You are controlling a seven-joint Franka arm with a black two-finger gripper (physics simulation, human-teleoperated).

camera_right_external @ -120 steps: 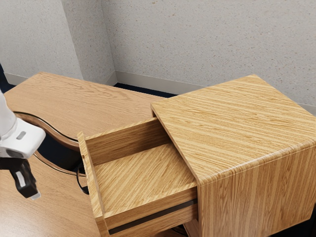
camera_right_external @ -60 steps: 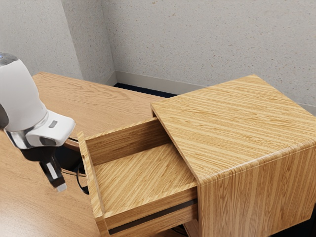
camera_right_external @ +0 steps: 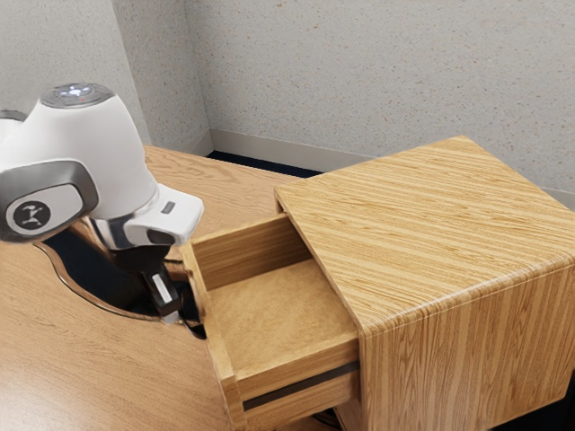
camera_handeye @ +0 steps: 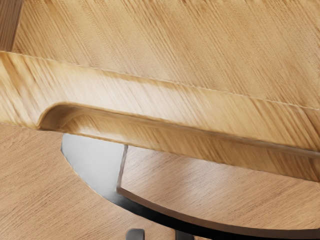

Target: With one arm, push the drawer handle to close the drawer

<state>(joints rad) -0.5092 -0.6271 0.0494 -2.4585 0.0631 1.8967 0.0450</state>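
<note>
Black two-finger gripper [camera_right_external: 172, 314], mine, fingers spread — beside dark, curved handle [camera_handeye: 100, 172]; light striped-wood drawer [camera_right_external: 296, 370] juts partway from matching cabinet [camera_right_external: 449, 224].

The drawer [camera_right_external: 278, 314] and cabinet [camera_right_external: 431, 233] were finished in smooth, grained wood — the arm [camera_right_external: 99, 153] was cased in glossy white.

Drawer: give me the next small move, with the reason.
I'd probably push the handle slightly toward the cabinet: the drawer stands partly out, and the gripper is beside its front, on the side away from the cabinet.
</note>
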